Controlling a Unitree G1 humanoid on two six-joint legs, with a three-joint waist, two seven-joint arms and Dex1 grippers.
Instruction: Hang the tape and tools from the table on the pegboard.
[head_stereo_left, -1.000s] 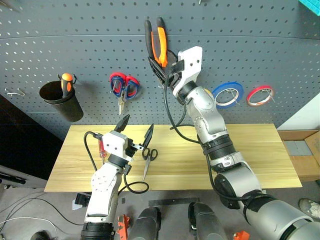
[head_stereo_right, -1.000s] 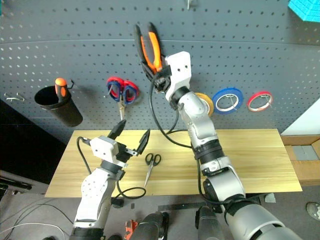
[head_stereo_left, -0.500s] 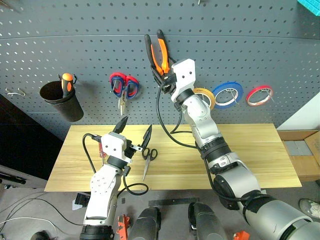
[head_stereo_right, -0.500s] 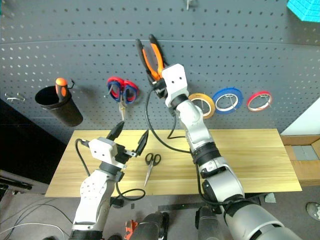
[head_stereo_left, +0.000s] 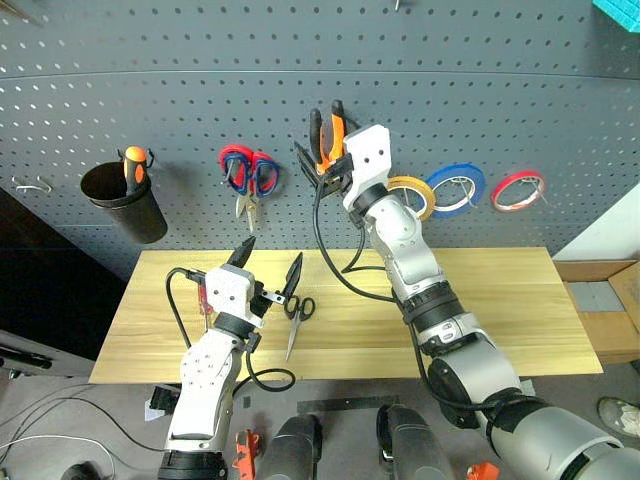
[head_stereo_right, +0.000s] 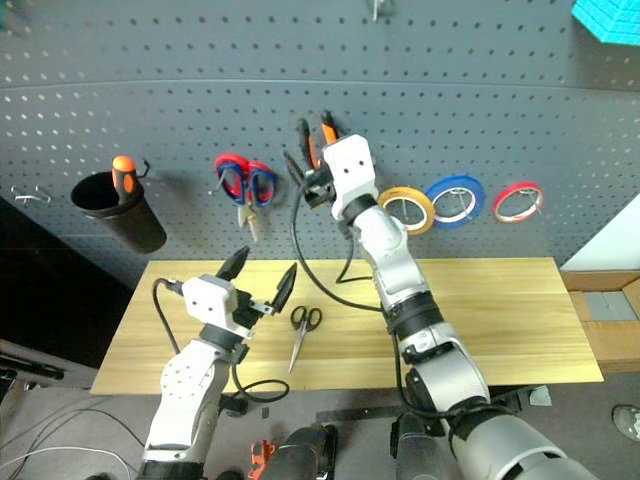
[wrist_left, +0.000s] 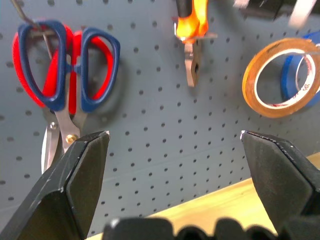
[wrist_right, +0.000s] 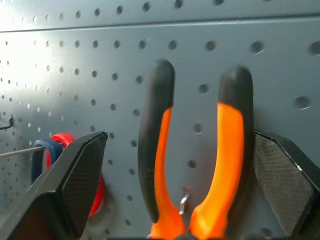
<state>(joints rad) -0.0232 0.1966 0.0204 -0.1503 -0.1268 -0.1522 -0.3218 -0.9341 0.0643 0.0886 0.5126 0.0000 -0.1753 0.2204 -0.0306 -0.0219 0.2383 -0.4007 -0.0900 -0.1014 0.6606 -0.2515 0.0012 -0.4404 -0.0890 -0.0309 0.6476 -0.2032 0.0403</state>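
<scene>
The orange-and-black pliers hang handles up on a hook of the dark pegboard. My right gripper is open at the board. Its fingers stand on either side of the pliers, the left finger clearly off its handle. The tan tape hangs just right of them. Small black-handled scissors lie on the wooden table. My left gripper hovers open and empty above the table's left half. A red screwdriver peeks out beside it.
Red-and-blue scissors hang left of the pliers. A black cup with an orange-handled tool hangs at far left. Blue and red tape rings hang to the right. An empty hook sits at the left edge.
The right gripper's fingers have spread apart and the pliers have sunk lower on the board, now hanging from the hook. The left gripper has stayed where it was.
</scene>
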